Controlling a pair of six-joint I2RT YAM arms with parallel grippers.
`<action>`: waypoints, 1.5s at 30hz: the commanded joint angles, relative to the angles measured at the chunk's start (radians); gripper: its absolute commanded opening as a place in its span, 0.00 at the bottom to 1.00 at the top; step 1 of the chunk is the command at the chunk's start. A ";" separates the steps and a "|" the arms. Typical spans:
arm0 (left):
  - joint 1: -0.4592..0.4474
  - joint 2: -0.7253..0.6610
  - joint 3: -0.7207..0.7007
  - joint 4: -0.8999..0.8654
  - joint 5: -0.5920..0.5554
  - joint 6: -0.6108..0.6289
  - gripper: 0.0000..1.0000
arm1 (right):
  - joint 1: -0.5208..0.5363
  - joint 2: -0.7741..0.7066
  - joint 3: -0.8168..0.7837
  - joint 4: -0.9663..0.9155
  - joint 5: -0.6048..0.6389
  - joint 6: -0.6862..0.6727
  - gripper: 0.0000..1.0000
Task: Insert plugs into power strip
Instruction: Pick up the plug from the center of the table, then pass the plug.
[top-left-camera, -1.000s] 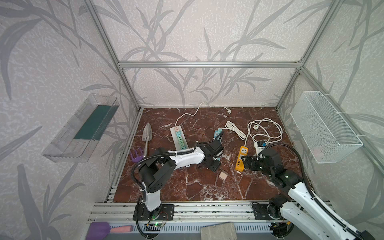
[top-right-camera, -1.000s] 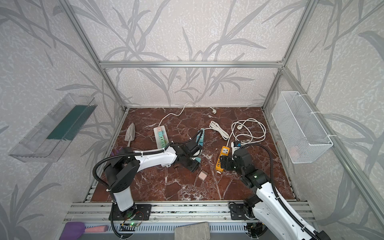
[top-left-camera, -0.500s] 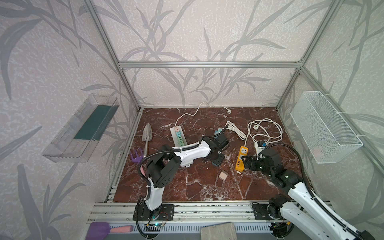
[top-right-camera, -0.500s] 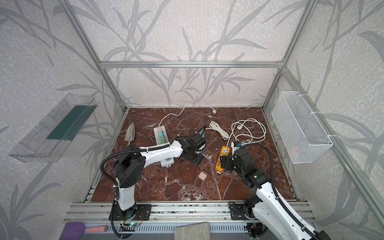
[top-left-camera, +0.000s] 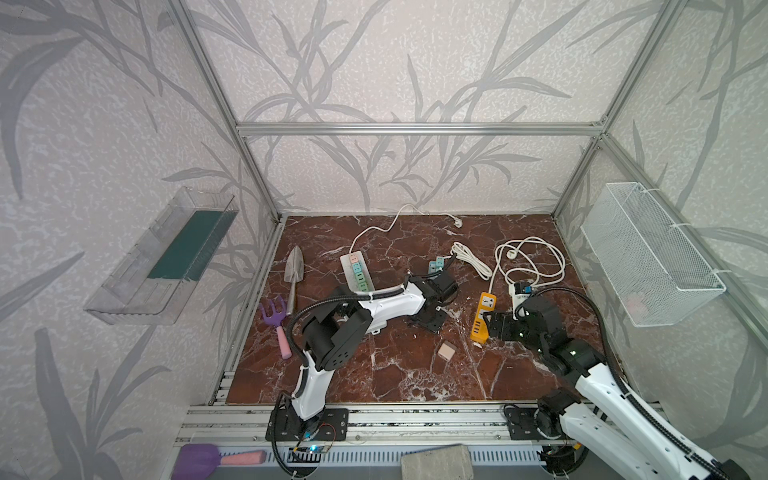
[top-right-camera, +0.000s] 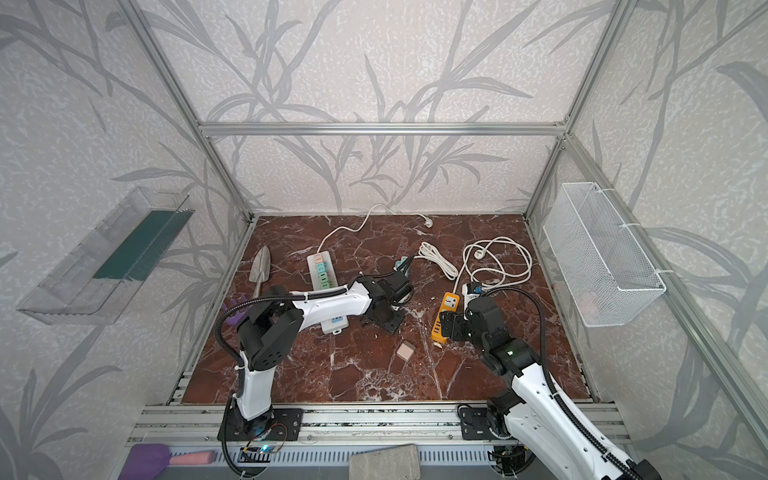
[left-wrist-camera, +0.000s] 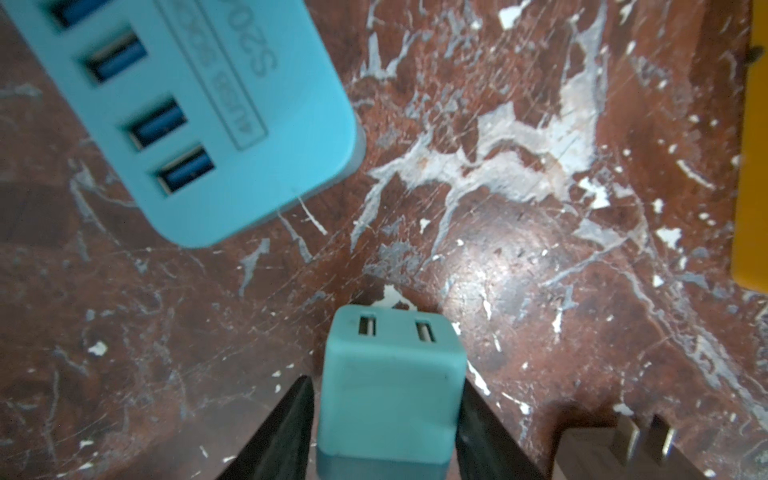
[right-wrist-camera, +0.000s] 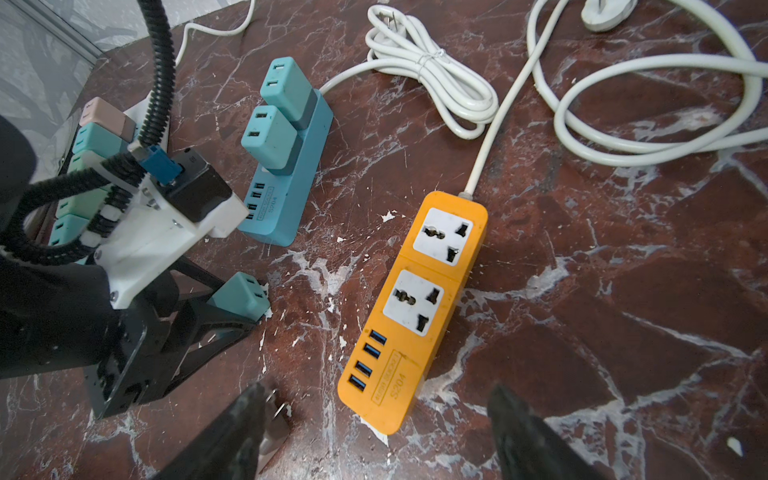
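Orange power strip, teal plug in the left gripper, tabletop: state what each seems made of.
Orange power strip: moulded plastic, smooth semi-gloss, with white socket inserts. Teal plug in the left gripper: matte plastic with rounded edges, perhaps rubbery-coated. Tabletop: looks like red marble, glossy with white veins; the scratches and white chips hint at a printed surface.
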 joint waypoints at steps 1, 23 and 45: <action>-0.002 0.018 0.011 -0.020 -0.011 0.021 0.50 | -0.001 -0.002 -0.013 0.000 0.015 0.001 0.84; -0.060 -0.378 -0.576 1.092 0.087 0.212 0.02 | 0.008 0.055 0.151 -0.113 -0.179 -0.028 0.42; -0.100 -0.269 -0.812 1.819 0.235 0.314 0.00 | 0.132 0.352 0.369 -0.159 -0.285 -0.082 0.58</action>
